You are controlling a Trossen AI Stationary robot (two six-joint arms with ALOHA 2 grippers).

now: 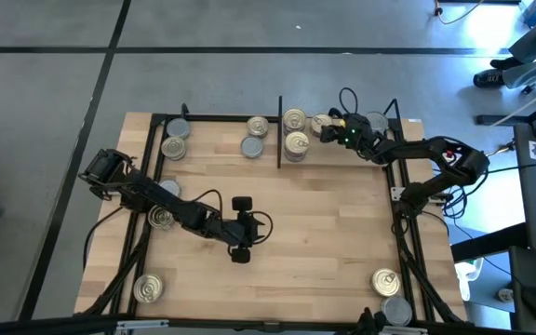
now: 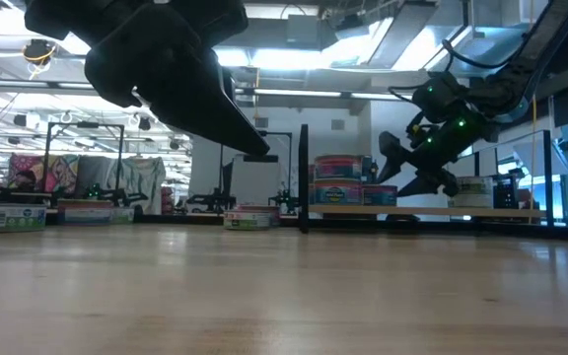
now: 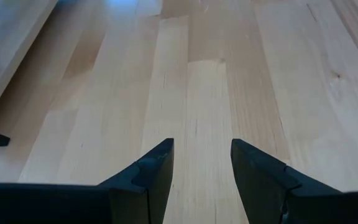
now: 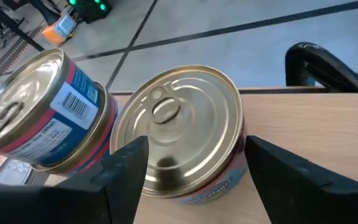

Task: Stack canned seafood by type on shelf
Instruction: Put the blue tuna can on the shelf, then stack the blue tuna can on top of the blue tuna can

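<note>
The right pincer [image 4: 191,180], fingers apart, straddles a gold-lidded tin [image 4: 179,140] lying dead ahead at twelve o'clock.

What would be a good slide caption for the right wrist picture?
Right gripper, fingers open, straddling a gold-lidded can beside a stacked, tilted neighbour on the shelf.

In the right wrist view the right gripper's [image 4: 191,165] dark fingers [image 4: 126,165] cover the lower left side of the gold-lidded tin [image 4: 182,127] between them, so contact cannot be told. A second tin [image 4: 42,115] beside it is cut off by the picture's edge. In the high view, the grey-lidded tin [image 1: 397,310] at the table's near right corner shows whole beside black bars.
</note>
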